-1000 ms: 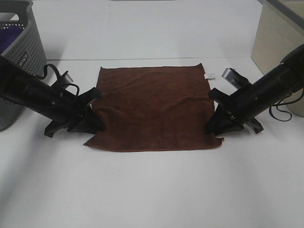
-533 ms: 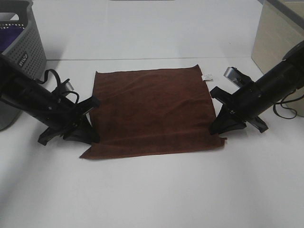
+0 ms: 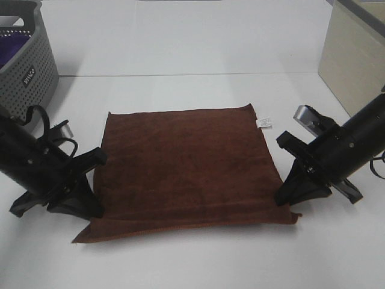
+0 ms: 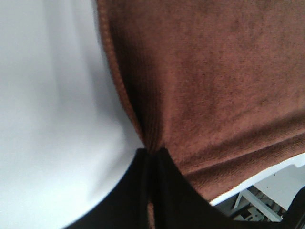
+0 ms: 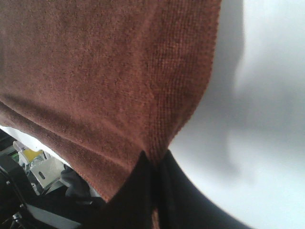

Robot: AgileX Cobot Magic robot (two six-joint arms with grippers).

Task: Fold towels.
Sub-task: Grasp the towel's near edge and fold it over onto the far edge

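The dark reddish-brown towel point(image 3: 186, 168) lies spread and stretched on the white table, with its small white tag point(image 3: 263, 123) at the far right corner. My left gripper point(image 3: 89, 208) is shut on the towel's left edge near the front left corner; the left wrist view shows the fingers point(image 4: 152, 191) pinching the hem of the towel point(image 4: 209, 81). My right gripper point(image 3: 289, 201) is shut on the right edge near the front right corner; the right wrist view shows its fingers point(image 5: 155, 191) pinching the towel point(image 5: 95, 71).
A grey perforated basket point(image 3: 27, 72) with a purple cloth point(image 3: 12, 47) inside stands at the back left. A beige cabinet point(image 3: 352, 54) stands at the back right. The white table point(image 3: 192, 42) shows beyond the towel.
Both grippers have pulled the towel toward the table's front edge and spread apart; the towel has slid nearer and lies flatter and more taut.
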